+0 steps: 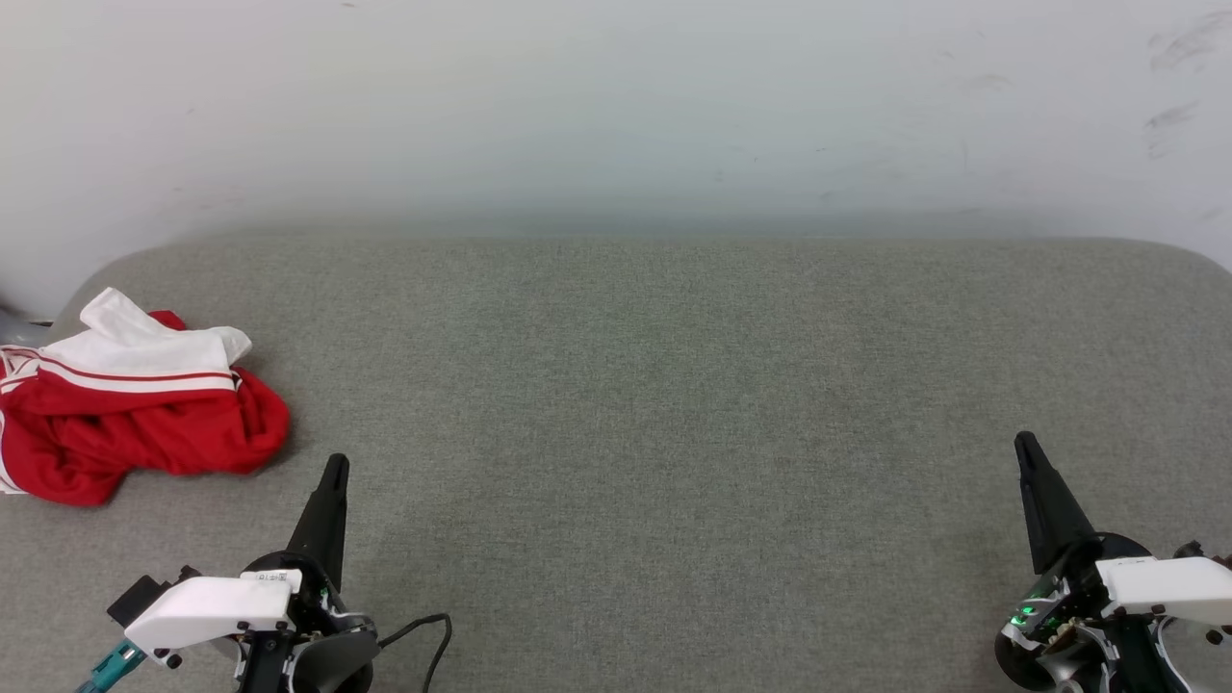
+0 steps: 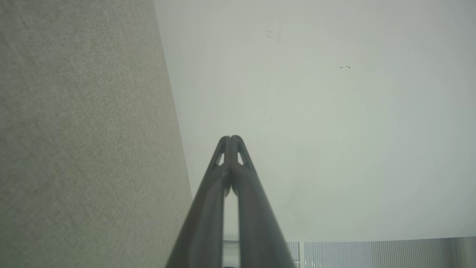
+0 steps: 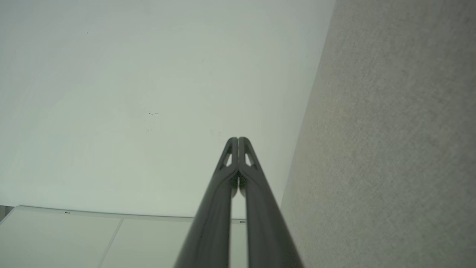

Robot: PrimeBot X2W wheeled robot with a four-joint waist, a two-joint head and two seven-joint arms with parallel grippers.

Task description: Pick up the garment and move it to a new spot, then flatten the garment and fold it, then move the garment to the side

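Observation:
The garment (image 1: 135, 414), red with white sleeves and red-white striped trim, lies crumpled in a heap at the far left of the grey fabric surface (image 1: 654, 404). My left gripper (image 1: 334, 469) rests at the lower left, a little right of and nearer than the heap, shut and empty. At the lower right my right gripper (image 1: 1025, 445) is shut and empty too, far from the garment. The left wrist view has my left gripper (image 2: 230, 138) with tips pressed together against a pale wall. My right gripper (image 3: 238, 139) looks the same in the right wrist view.
A pale wall (image 1: 616, 106) rises behind the grey surface. The surface's rounded left corner (image 1: 96, 274) is just behind the garment. A black cable (image 1: 433, 640) loops beside the left wrist. A ribbed panel (image 2: 372, 253) appears low in the left wrist view.

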